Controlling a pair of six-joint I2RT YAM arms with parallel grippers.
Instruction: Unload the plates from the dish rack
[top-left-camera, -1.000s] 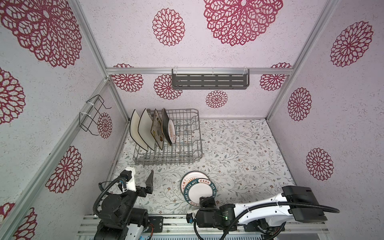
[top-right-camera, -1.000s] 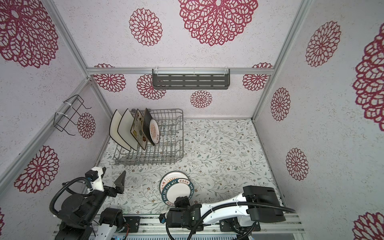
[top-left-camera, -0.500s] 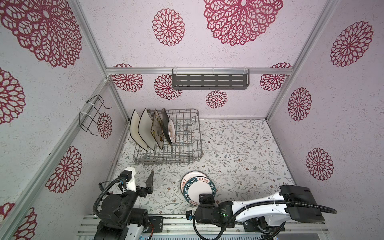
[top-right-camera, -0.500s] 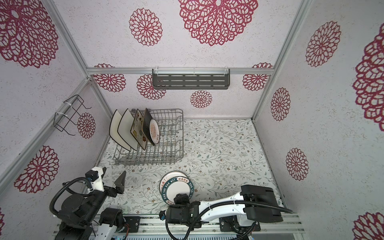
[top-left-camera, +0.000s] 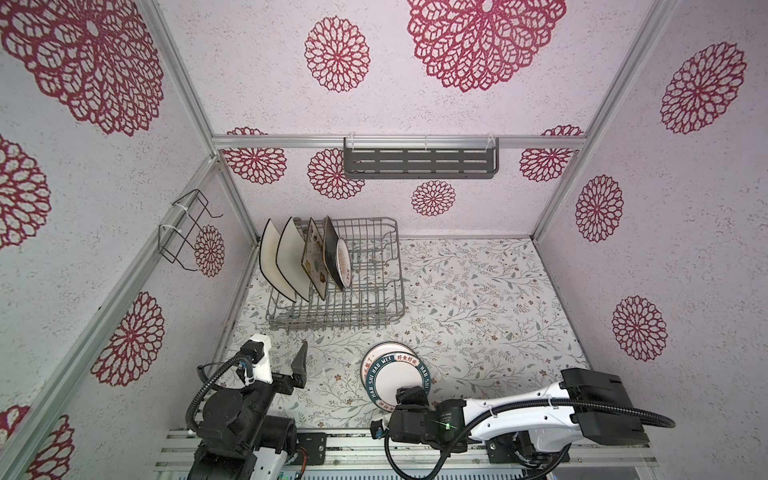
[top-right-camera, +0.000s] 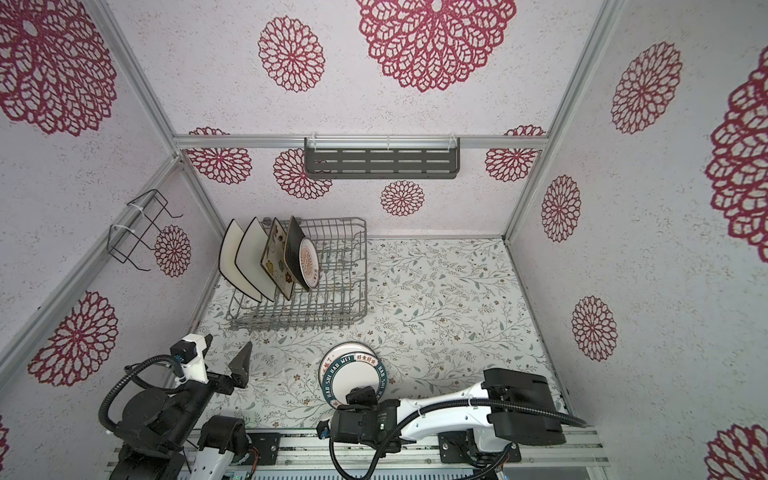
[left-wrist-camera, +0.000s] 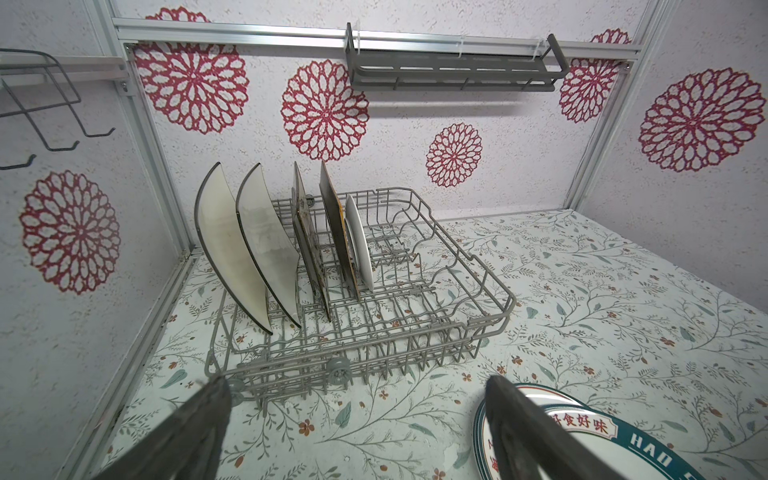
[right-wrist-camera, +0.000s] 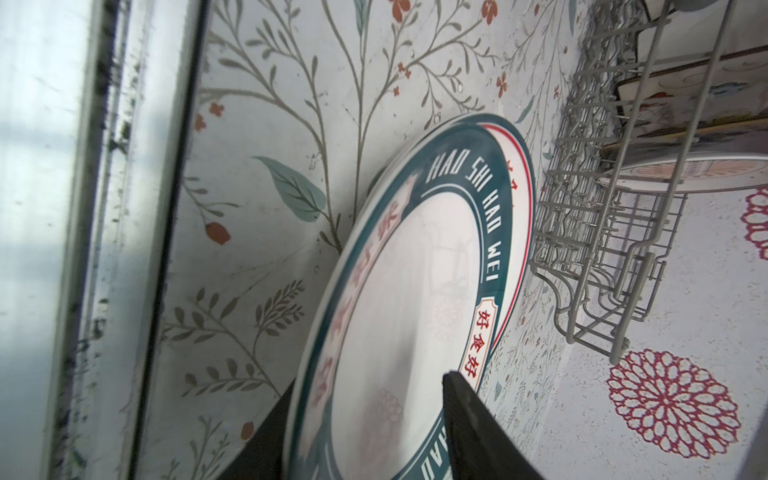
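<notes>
Plates (top-left-camera: 286, 253), five in dish rack (top-left-camera: 374, 291), two stacked

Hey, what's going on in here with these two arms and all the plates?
The dish rack is being unloaded. The right gripper straddles the rim of a teal-rimmed round plate lying on a second plate on the floral table; whether it grips is unclear. The left gripper hangs open near the rack, empty. Five plates stand in the rack, from the white square plate to the small sunburst plate.
</notes>
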